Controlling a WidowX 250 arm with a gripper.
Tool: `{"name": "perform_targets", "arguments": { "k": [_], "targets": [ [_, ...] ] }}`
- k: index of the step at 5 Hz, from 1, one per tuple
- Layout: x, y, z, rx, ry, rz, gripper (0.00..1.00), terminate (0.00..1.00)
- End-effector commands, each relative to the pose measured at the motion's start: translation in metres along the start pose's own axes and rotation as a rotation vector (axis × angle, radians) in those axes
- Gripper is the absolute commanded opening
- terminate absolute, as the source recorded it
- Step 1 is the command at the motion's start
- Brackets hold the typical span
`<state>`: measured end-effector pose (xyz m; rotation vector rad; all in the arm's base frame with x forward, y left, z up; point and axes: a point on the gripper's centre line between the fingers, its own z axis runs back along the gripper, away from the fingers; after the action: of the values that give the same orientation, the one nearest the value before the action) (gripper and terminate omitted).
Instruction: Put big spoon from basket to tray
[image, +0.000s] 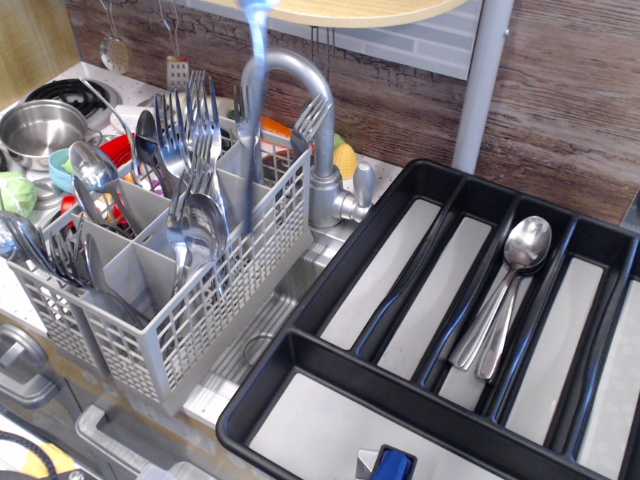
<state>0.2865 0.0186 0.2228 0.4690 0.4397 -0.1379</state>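
Basket (190, 300) placed at left, tray (330, 285) at right, faucet (315, 130) standing between and behind them. Forks (200, 115) and spoons (200, 225) held upright in basket compartments. Two spoons (505, 285) laid together in one long tray slot, right of centre. Pot (40, 125) set behind basket at far left. Blurred big spoon (252, 110) seen hanging vertical above basket's rear compartments, before faucet.
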Motion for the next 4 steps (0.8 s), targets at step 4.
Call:
{"name": "perform_targets", "arguments": {
  "k": [4],
  "targets": [
    [0.069, -0.119, 0.006, -0.028, -0.204, 0.070, 0.00, 0.00]
  ]
}}
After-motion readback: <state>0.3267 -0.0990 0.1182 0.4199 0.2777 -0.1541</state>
